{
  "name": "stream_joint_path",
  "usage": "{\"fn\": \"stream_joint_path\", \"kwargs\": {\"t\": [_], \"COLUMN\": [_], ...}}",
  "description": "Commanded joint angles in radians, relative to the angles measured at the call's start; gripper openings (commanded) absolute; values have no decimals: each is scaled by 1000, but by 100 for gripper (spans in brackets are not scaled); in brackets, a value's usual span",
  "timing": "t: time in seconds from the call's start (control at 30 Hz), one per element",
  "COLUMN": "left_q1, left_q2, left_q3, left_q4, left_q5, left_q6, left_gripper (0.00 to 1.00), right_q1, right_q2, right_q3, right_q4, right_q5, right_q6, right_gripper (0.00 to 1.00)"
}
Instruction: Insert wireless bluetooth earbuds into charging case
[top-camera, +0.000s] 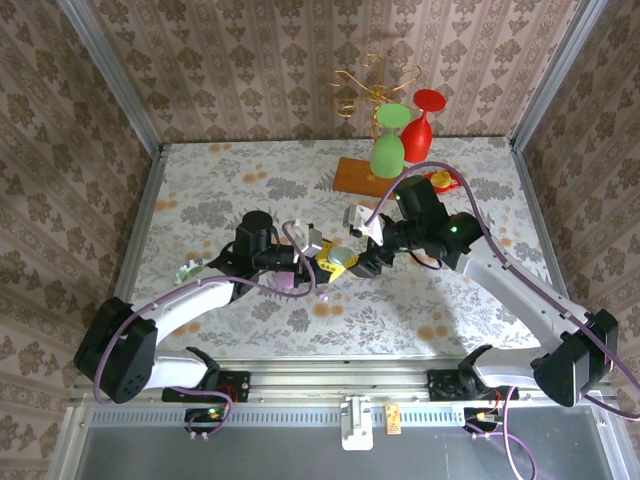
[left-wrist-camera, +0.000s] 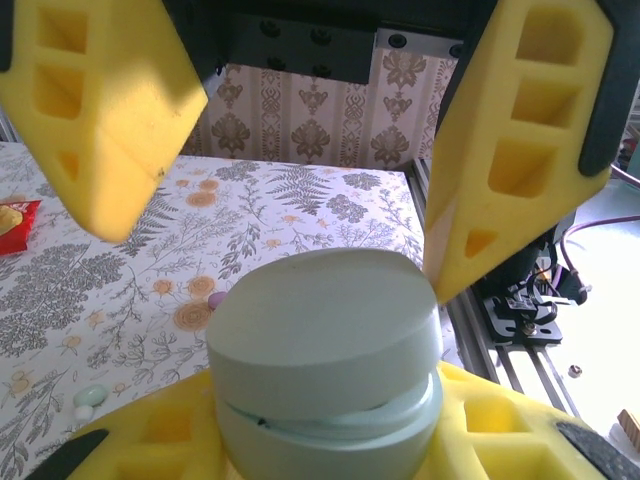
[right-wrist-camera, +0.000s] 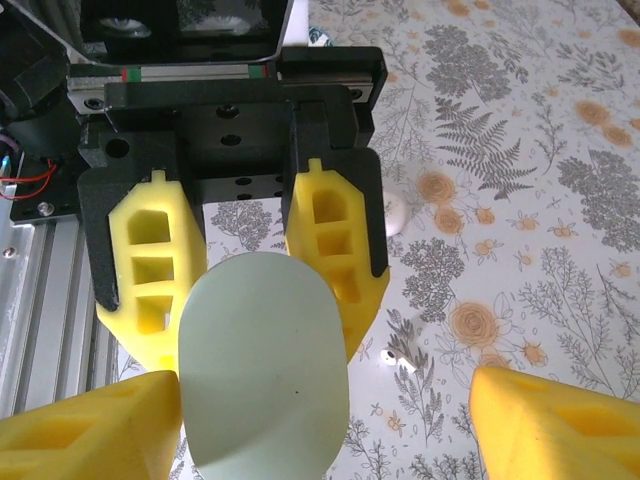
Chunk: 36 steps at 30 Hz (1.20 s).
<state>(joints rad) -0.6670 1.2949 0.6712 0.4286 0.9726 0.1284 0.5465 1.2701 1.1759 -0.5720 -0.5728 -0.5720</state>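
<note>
A pale green oval case (left-wrist-camera: 325, 350) is held off the table, my left gripper (left-wrist-camera: 325, 445) shut on its lower half. Its lid sits slightly ajar, with a thin gap along the seam. My right gripper (right-wrist-camera: 320, 430) is open, its yellow fingers (left-wrist-camera: 110, 130) spread wide on either side of the case (right-wrist-camera: 262, 370), the left one close against it. In the top view the two grippers meet at mid-table around the case (top-camera: 343, 257). One tiny white earbud (right-wrist-camera: 392, 357) lies on the floral cloth just right of the case. A small purple bit (left-wrist-camera: 217, 299) lies on the table beyond.
A green glass (top-camera: 388, 145) and a red glass (top-camera: 425, 120) hang upside down from a gold rack on a wooden base (top-camera: 362, 177) at the back. A white rounded object (right-wrist-camera: 395, 212) lies near the left gripper. A purple case (top-camera: 285, 283) sits under the left arm. The metal rail (left-wrist-camera: 500, 340) runs along the table's near edge.
</note>
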Motion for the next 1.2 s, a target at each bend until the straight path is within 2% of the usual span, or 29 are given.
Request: {"fn": "stream_joint_path", "kwargs": {"t": [0.0,0.6,0.93,1.17], "left_q1": [-7,-5,0,8], "left_q2": [-26,-28,-31,-13], "left_q3": [-16,-25,-35,-35], "left_q4": [25,44,59,88], "left_q5": [37,50,66,66], "left_q6": [35,32,20,9], "left_gripper": [23,23,22,23], "right_q1": [-13,-32,-32,-32], "right_q2": [-18,-14,8,-6], "right_q3": [-13,-3,12,27], "right_q4": [29,98,112,67], "right_q5": [35,61,161,82], "right_q6": [14,47,92,98], "right_gripper": [76,76,77,79]}}
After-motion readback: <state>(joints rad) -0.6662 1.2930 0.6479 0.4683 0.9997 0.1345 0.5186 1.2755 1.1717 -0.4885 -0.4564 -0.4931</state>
